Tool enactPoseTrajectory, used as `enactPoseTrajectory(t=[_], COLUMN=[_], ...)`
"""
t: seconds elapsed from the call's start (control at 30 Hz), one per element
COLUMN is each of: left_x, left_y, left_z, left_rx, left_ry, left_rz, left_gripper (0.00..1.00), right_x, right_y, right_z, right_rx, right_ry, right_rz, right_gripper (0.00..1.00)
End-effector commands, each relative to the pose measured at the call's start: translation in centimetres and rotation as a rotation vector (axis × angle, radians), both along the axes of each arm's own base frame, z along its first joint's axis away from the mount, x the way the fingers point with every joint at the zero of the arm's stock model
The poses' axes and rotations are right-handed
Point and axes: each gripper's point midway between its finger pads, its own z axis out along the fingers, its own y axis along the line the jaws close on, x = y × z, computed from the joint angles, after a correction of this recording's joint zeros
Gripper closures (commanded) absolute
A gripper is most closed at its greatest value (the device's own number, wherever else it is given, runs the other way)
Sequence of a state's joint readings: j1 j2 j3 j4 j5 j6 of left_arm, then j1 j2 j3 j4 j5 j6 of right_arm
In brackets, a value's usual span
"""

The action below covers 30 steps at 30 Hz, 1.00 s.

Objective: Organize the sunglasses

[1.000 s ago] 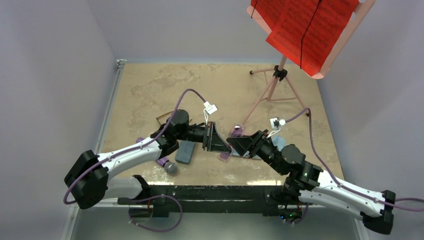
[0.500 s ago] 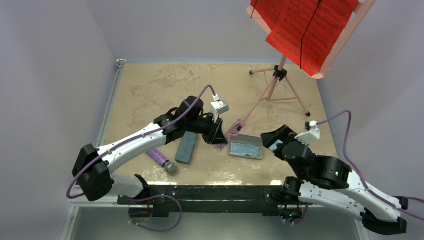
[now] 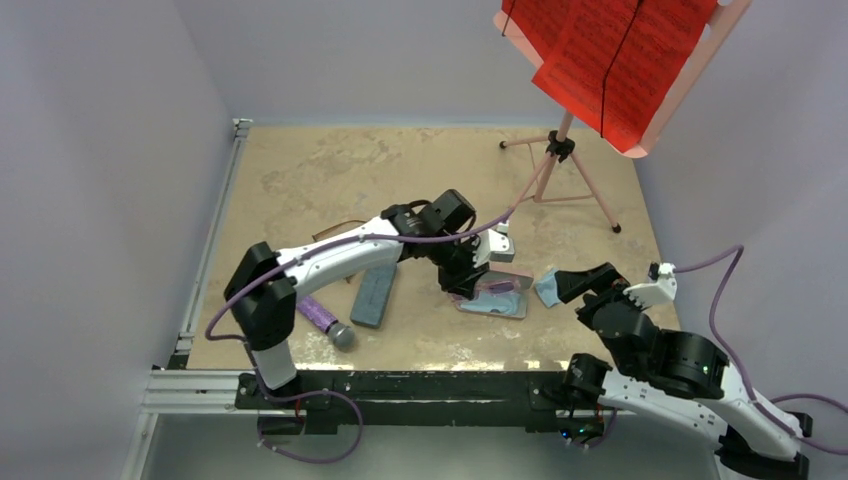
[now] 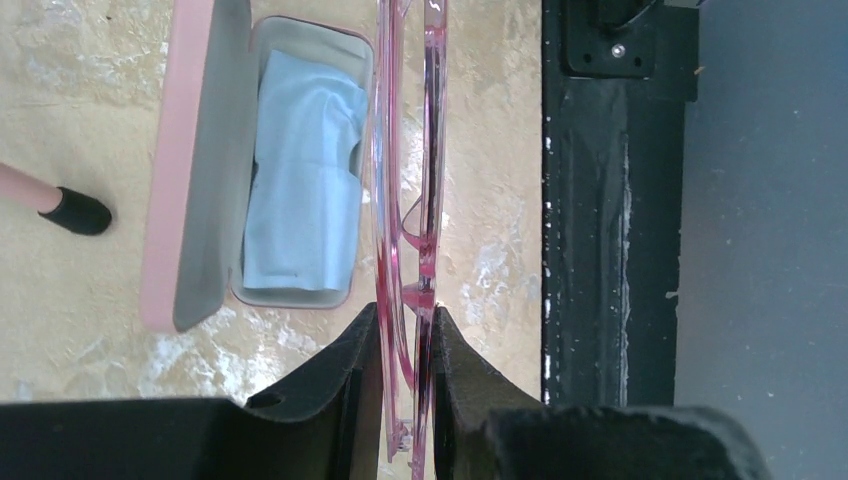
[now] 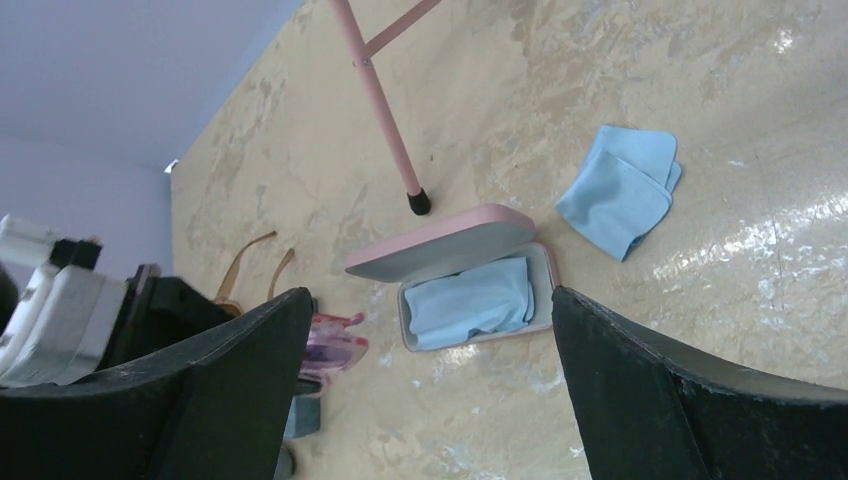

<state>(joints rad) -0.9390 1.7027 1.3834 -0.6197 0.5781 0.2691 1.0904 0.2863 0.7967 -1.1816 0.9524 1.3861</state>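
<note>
Left hand (image 4: 405,320): we see its two black fingers drawn in close on the folded pink glasses (image 4: 433,180), pinching them by one end.
Pink glasses: held above the table (image 3: 330,170). From the wrist they run along the near rim of the open pink case (image 4: 190,170), over the strip of tabletop between that rim and the black rail (image 4: 600,250).
Pink case: lid up on its far side, a blue cloth (image 4: 300,190) lying inside.
Right hand (image 5: 428,297): fingers spread wide with nothing between them, held back at the table's near right.
Brown glasses (image 5: 255,262): on the table behind the left arm, well apart from the case.
Edges: a stand foot (image 4: 78,212) sits just beyond the lid, and a loose cloth (image 5: 620,190) lies right of the case.
Room: we see bare tabletop between the case and that cloth, while a grey case (image 3: 372,297) lies under the left arm.
</note>
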Motion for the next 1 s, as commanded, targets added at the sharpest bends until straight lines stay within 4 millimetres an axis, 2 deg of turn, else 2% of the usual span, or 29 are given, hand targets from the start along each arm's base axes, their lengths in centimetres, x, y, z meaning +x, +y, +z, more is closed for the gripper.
enactPoseTrajectory(t=[0.0, 0.13, 0.27, 0.5, 0.73, 0.97], left_x=[-0.7, -0.9, 0.6, 2.5, 3.4, 2.9], left_y=[-0.5, -1.8, -2.7, -3.7, -4.1, -4.2], left_z=[-1.4, -3.3, -4.9, -6.5, -7.9, -9.2], left_rx=[0.108, 0.161, 0.215, 0.269, 0.316, 0.348], left_ry=[0.031, 0.005, -0.018, -0.054, -0.071, -0.040], left_rz=[-0.146, -0.203, -0.183, -0.180, -0.181, -0.239], left_gripper=[1.00, 1.00, 1.00, 1.00, 1.00, 1.00], right_x=[0.6, 0.5, 0.6, 0.9, 0.7, 0.5], right_y=[-0.1, -0.5, -0.2, 0.3, -0.7, -0.9], right_z=[1.7, 1.6, 1.5, 1.3, 0.9, 0.6], right_rx=[0.019, 0.008, 0.004, -0.017, 0.003, 0.036], right_ry=[-0.093, -0.094, -0.099, -0.107, -0.115, -0.130], right_rz=[0.005, -0.002, 0.009, 0.024, -0.008, -0.008], right_gripper=[0.05, 0.05, 0.05, 0.05, 0.05, 0.05])
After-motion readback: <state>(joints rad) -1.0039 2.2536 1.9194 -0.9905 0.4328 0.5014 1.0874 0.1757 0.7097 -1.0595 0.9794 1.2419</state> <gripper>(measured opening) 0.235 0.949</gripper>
